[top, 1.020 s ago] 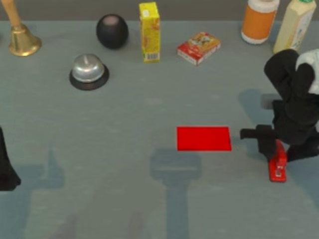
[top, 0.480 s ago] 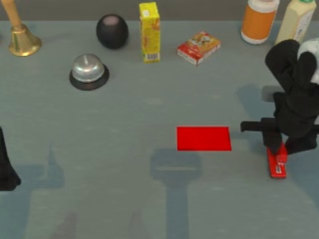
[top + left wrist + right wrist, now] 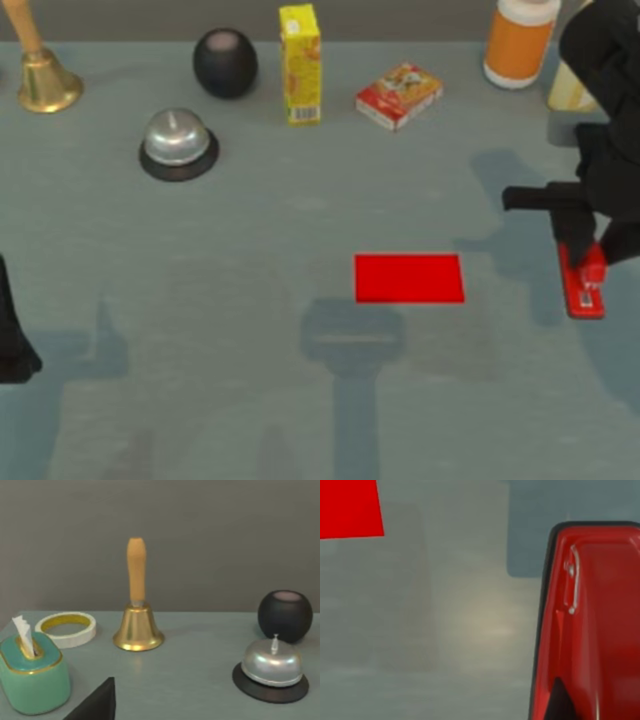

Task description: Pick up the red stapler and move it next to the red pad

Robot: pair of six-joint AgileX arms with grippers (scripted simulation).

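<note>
My right gripper (image 3: 580, 258) is shut on the red stapler (image 3: 584, 286) and holds it off the table at the right side, with its shadow lying apart on the surface. The stapler points toward the front edge. The red pad (image 3: 409, 278) lies flat near the middle, well to the stapler's left. In the right wrist view the glossy stapler (image 3: 592, 620) fills one side with a dark fingertip (image 3: 563, 702) against it, and a corner of the pad (image 3: 347, 507) shows. My left gripper (image 3: 10, 345) is parked at the left edge, one fingertip (image 3: 97, 705) showing.
Along the back stand a brass hand bell (image 3: 40, 75), a black ball (image 3: 225, 62), a yellow carton (image 3: 300, 62), a red-and-white box (image 3: 398, 96), an orange bottle (image 3: 518, 40) and a cream bottle (image 3: 570, 88). A service bell (image 3: 178, 143) sits left of centre.
My right gripper has risen with the red stapler, carrying it toward the back and to the right. The pad and my left arm have not moved.
</note>
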